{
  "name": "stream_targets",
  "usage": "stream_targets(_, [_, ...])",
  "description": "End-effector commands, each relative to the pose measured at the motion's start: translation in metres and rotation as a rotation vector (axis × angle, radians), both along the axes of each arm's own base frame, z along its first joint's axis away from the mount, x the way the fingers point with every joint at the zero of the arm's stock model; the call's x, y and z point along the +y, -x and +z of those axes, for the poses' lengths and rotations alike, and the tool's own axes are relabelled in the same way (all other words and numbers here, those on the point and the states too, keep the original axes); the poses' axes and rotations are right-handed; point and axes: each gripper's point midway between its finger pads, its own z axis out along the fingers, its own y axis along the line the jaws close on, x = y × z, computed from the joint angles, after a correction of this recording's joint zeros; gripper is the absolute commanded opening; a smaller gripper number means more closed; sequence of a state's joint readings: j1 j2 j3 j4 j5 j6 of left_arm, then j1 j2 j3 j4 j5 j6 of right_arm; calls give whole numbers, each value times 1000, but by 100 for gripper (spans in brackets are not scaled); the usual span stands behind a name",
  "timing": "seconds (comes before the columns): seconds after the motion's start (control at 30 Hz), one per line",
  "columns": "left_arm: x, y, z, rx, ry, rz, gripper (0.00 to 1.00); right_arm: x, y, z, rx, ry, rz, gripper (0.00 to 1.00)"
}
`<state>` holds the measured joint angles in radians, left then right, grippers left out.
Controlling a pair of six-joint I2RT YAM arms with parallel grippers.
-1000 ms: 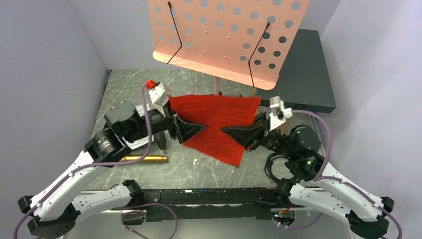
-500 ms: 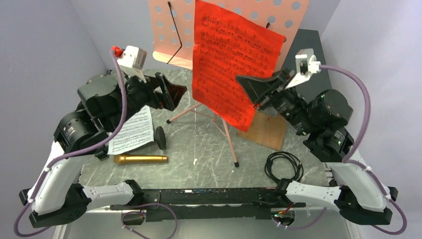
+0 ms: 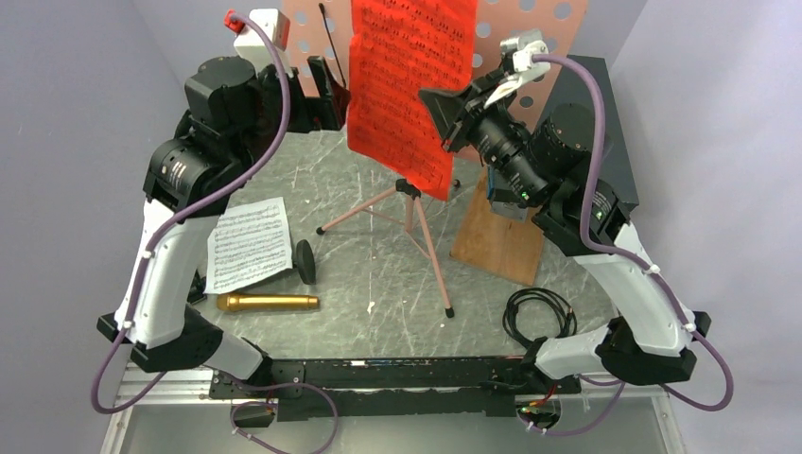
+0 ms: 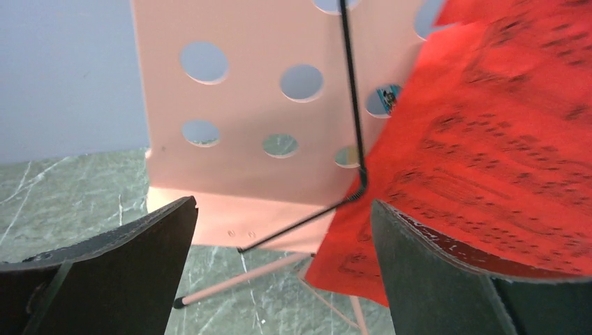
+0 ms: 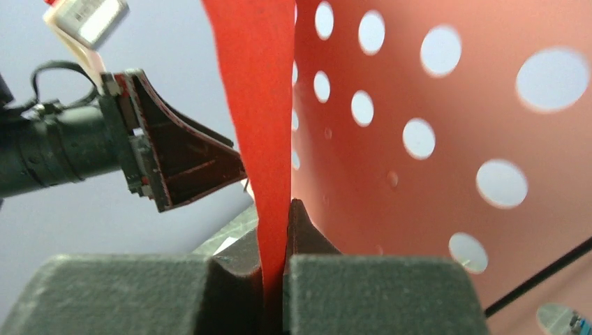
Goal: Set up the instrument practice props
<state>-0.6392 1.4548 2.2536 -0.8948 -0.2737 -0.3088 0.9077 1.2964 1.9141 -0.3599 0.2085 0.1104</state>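
**Arm pose.** Both arms stand raised with elbows high. Their forearms reach toward the far side of the tabletop (image 3: 378,293), where the pink perforated music stand (image 3: 534,43) rises on tripod legs.

**Left tool.** The left tool (image 3: 326,93) hangs at the lower left corner of the stand's desk. Its fingers are spread wide with nothing between them. In the left wrist view they frame the desk's ledge and a black wire retainer (image 4: 352,105).

**Right tool.** The right tool (image 3: 443,112) is clamped on the right edge of the red music sheet (image 3: 407,85). The right wrist view shows the paper edge-on, pinched between the two pads, with the perforated desk just behind it.

**Red sheet.** The sheet hangs upright in front of the middle of the desk. Its left edge lies near the left tool's finger on the right of the wrist view; whether they touch cannot be told. Its lower corner drops below the ledge, above the tripod hub.

**Tabletop, left of the tripod.**
- The white music sheet (image 3: 248,244) lies flat.
- The small black mic stand (image 3: 305,262) sits just beside the sheet's right edge.
- The gold microphone (image 3: 268,303) lies on its side, nearer the arm bases and apart from both.

**Tabletop, right of the tripod.** A wooden board (image 3: 496,236) lies beside a dark box (image 3: 605,113) close behind the right arm. A black cable coil (image 3: 539,317) lies near that arm's base.

**Edges and open room.** Grey walls (image 3: 85,113) close the left, far and right sides, and the desk stands close to the far wall. Marbled surface shows between the tripod feet and the near rail.
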Motion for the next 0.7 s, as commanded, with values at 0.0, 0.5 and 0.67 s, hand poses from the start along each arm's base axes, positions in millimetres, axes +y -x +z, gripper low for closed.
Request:
stream_targets(0.0, [1, -2, 29, -69, 74, -56, 99, -21, 1, 45, -94, -49, -65, 0])
stream_targets(0.5, [-25, -2, 53, -145, 215, -230, 59, -13, -16, 63, -176, -22, -113, 0])
stream_targets(0.67, [-28, -10, 48, -133, 220, -232, 48, -8, -23, 62, -189, -12, -128, 0])
